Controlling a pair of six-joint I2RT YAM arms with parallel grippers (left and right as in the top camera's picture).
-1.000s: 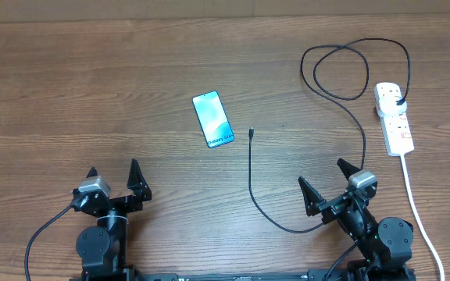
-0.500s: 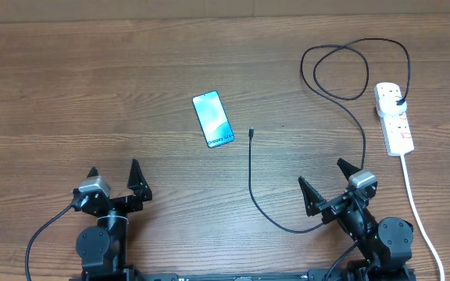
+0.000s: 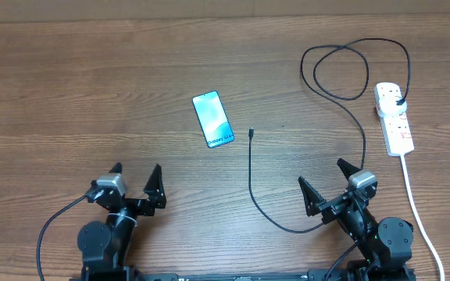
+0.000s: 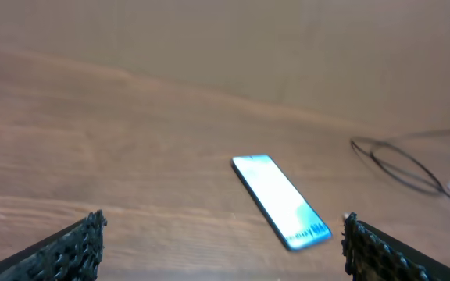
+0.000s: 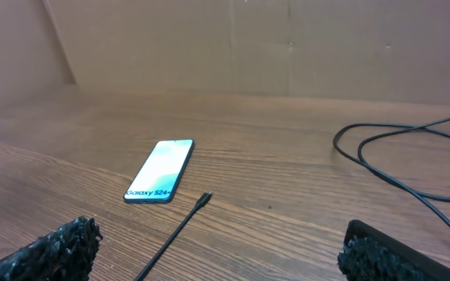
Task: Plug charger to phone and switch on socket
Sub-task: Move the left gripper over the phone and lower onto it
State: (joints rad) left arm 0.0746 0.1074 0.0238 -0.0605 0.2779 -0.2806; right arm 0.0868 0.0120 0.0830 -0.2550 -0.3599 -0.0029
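Observation:
The phone [image 3: 212,119] lies flat on the wooden table with its teal screen lit; it also shows in the left wrist view [image 4: 280,200] and the right wrist view [image 5: 161,171]. The black charger cable [image 3: 250,176] runs from its connector tip [image 3: 251,133] beside the phone, loops at the back right, and its plug [image 3: 398,101] sits in the white socket strip [image 3: 394,117]. The tip also shows in the right wrist view [image 5: 205,200]. My left gripper [image 3: 136,181] is open and empty, front left. My right gripper [image 3: 325,177] is open and empty, near the cable's front bend.
The strip's thick white cord [image 3: 418,211] runs down the right side toward the table's front edge. A brown cardboard wall [image 5: 287,47] stands behind the table.
My left gripper has swung to the right; the left wrist view is blurred by motion. The right arm, phone and cable have not moved.

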